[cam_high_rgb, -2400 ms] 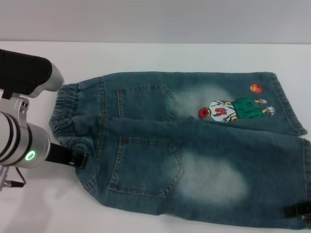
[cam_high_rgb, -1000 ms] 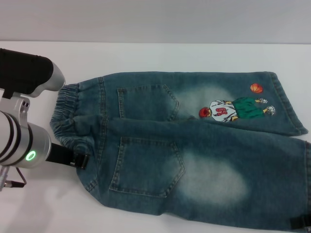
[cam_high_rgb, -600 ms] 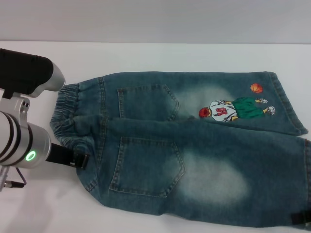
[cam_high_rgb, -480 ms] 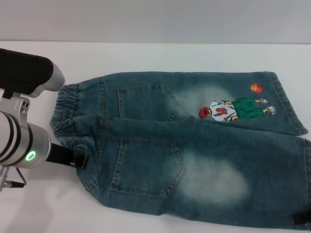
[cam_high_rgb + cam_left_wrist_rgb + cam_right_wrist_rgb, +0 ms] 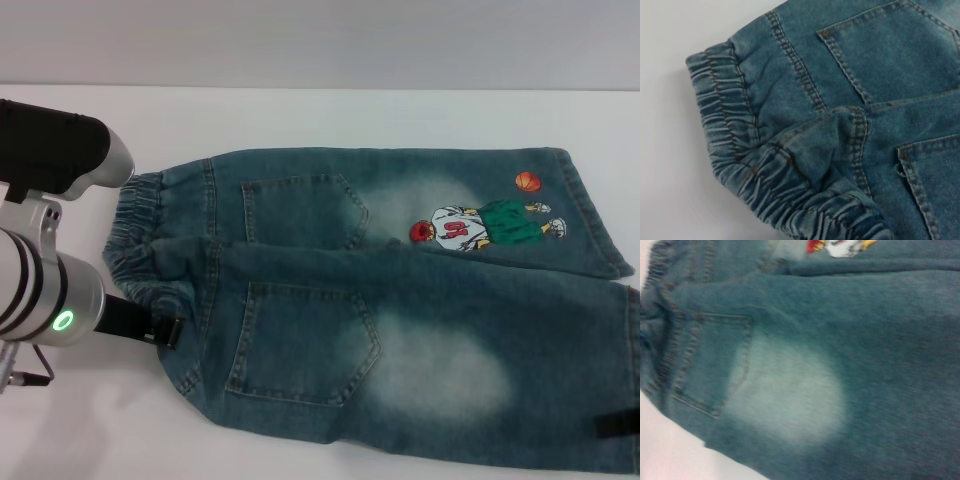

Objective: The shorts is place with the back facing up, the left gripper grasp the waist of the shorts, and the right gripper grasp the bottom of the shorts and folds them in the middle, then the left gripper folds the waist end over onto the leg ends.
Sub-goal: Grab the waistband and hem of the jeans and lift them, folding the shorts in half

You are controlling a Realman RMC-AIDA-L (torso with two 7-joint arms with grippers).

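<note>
In the head view, the shorts (image 5: 400, 300) are lying flat on the white table (image 5: 300, 110), back up, with their long axis running across the robot's front: the waist of the shorts (image 5: 140, 240) is pointing toward the robot's left and the bottom of the shorts (image 5: 600, 250) toward its right. The left gripper (image 5: 165, 330) is sitting at the near corner of the waistband, touching the denim; whether it is pinching the cloth I cannot tell. The right gripper (image 5: 618, 424) is showing only as a black tip at the near leg hem, its opening also impossible to judge. Each arm is nearer its own end, so the lengthwise fold should need no crossing.

In the left wrist view, the puckered elastic band (image 5: 740, 165) is filling the frame beside the stitched back pocket (image 5: 890, 50); no fingers are showing.

In the right wrist view, a faded pale patch (image 5: 790, 400) and a pocket (image 5: 710, 360) are appearing, with the cartoon print (image 5: 840, 246) at the edge.
</note>
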